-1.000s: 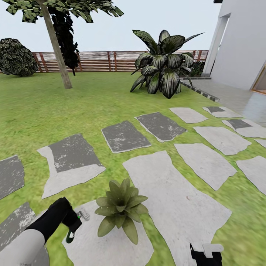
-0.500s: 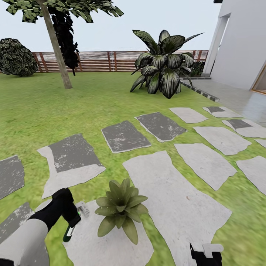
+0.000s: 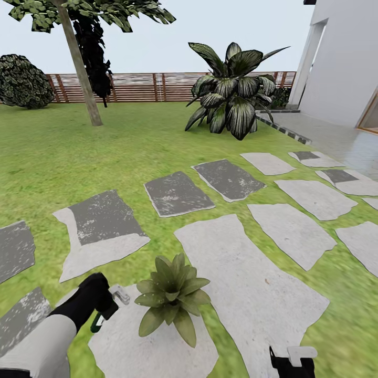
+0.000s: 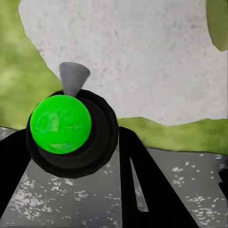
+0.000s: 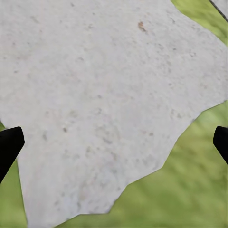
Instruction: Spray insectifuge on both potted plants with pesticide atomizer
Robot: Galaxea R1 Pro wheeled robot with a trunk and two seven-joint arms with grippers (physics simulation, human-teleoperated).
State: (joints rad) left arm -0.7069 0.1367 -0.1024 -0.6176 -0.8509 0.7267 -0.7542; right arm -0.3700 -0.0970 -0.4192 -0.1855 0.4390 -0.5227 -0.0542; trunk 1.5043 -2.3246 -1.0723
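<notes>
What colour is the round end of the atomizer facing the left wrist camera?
Bright green, ringed by the black body of the pesticide atomizer; the left wrist view shows it best.

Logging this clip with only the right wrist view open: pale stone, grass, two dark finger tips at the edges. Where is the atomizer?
Observer: The left gripper holds the pesticide atomizer above a pale stepping stone.
Operator: Is a plant near it?
Observer: Yes, one potted plant stands on that stone, beside the atomizer's pale spray head, on the robot's right of it.
Operator: What does the left wrist camera add?
Observer: The bottle's round green end, with a dark finger beside the bottle.
</notes>
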